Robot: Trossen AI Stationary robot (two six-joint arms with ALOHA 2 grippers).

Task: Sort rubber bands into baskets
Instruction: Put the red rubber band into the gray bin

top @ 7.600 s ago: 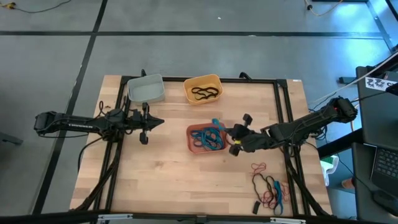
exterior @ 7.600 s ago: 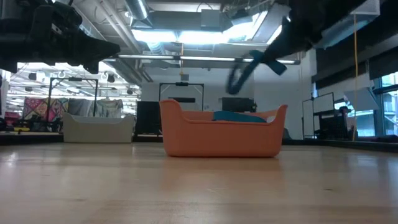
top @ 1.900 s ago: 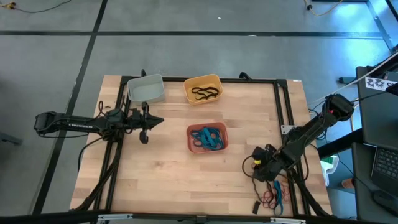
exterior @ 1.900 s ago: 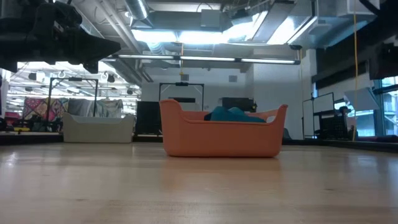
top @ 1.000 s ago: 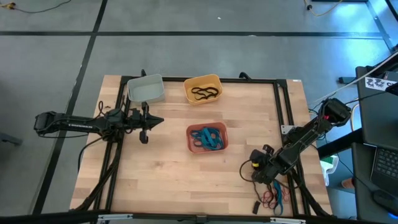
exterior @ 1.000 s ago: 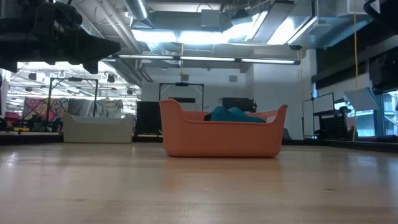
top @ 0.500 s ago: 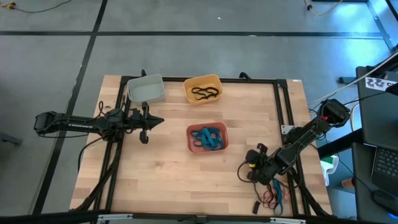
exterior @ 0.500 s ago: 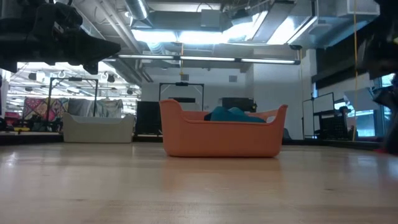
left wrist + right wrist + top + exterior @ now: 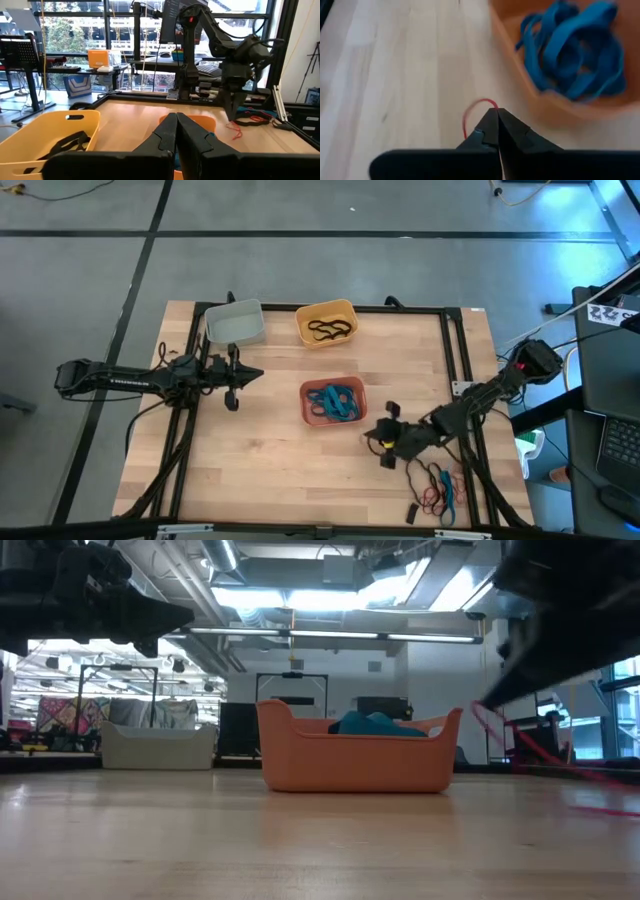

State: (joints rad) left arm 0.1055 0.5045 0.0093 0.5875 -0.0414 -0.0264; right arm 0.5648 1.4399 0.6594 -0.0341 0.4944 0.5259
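Three baskets stand on the table: grey-white (image 9: 236,323), yellow (image 9: 326,322) with black rubber bands (image 9: 330,330), and salmon (image 9: 334,402) with blue bands (image 9: 575,60). My right gripper (image 9: 385,442) hovers just to the right of the salmon basket, toward the near edge, shut on a red rubber band (image 9: 505,740). A pile of red, blue and black bands (image 9: 437,485) lies near the table's near right corner. My left gripper (image 9: 258,375) waits shut above the table's left part, left of the salmon basket. My right gripper pinches the red band between its two fingertips, and a small loop of it (image 9: 472,112) sticks out past them. The fingers slant downward from the table's right side. The rest of the band (image 9: 535,760) trails down and back toward the pile.
Black frame rails (image 9: 455,360) run along the table's far and right sides. Bare wood (image 9: 270,470) lies between the salmon basket and the near edge. A small dark piece (image 9: 411,512) lies by the pile.
My right gripper has risen from the pile and gone toward the table's left, toward the salmon basket, rolling and tipping as it went. The red band has come up with it and now shows in the low view, trailing behind.
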